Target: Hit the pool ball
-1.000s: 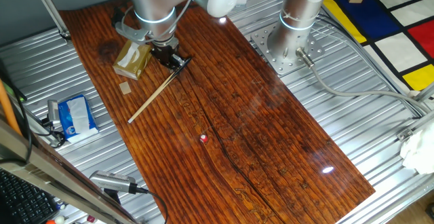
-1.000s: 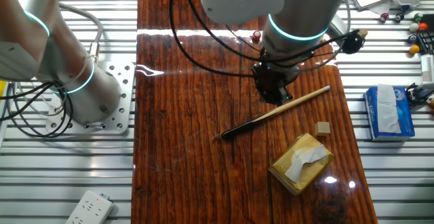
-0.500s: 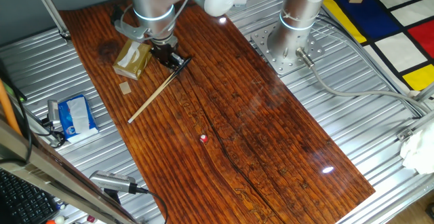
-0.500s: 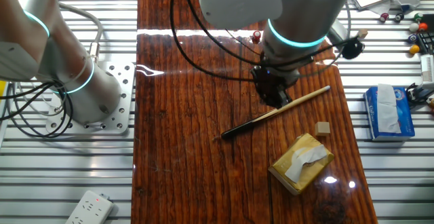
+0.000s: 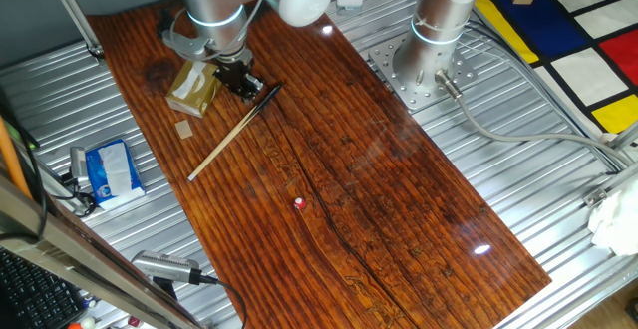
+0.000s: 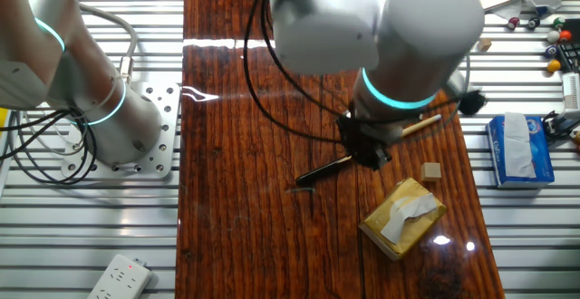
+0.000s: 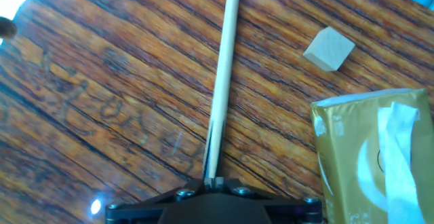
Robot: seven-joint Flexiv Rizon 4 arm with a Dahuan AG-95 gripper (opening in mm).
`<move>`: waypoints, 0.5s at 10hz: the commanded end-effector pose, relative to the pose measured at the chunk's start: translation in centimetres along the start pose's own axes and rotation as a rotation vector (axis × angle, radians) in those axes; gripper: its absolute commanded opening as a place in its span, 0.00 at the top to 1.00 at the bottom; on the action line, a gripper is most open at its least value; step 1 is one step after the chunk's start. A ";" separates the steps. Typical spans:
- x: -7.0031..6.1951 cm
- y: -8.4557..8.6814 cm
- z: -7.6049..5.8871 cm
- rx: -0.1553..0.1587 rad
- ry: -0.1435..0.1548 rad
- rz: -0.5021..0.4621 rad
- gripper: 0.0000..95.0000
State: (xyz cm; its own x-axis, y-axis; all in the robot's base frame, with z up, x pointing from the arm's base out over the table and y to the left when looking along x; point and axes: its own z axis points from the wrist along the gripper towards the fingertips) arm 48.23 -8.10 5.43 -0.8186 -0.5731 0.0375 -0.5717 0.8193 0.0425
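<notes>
The pool ball (image 5: 299, 203) is a tiny red ball with a white spot, lying alone on the dark wooden board (image 5: 399, 199), well away from the stick's light tip. The arm hides it in the other fixed view. The thin wooden stick (image 5: 224, 142) lies diagonally on the board and also shows in the other fixed view (image 6: 417, 127) and the hand view (image 7: 227, 68). My gripper (image 5: 245, 83) (image 6: 367, 149) is above the stick, near its dark end. In the hand view my gripper (image 7: 214, 181) has its jaws shut together above the stick.
A gold tissue pack (image 5: 194, 87) (image 6: 403, 216) (image 7: 373, 156) lies right beside the gripper. A small tan wooden cube (image 5: 183, 130) (image 6: 431, 171) (image 7: 329, 48) sits near the stick. A blue tissue pack (image 5: 110, 167) lies off the board. The arm's base (image 5: 419, 65) stands on the metal table.
The gripper has shifted toward the gold tissue pack and down a little, still above the stick. The stick and the ball have not visibly moved.
</notes>
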 end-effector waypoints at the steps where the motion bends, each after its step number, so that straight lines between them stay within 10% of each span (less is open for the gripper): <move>1: 0.1 0.0 0.4 0.001 0.003 0.012 0.60; 5: 0.6 0.1 2.0 0.002 0.001 0.006 0.60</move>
State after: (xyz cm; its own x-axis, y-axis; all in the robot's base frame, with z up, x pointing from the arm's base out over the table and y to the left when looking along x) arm 47.63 -8.40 3.29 -0.8221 -0.5682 0.0374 -0.5669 0.8228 0.0390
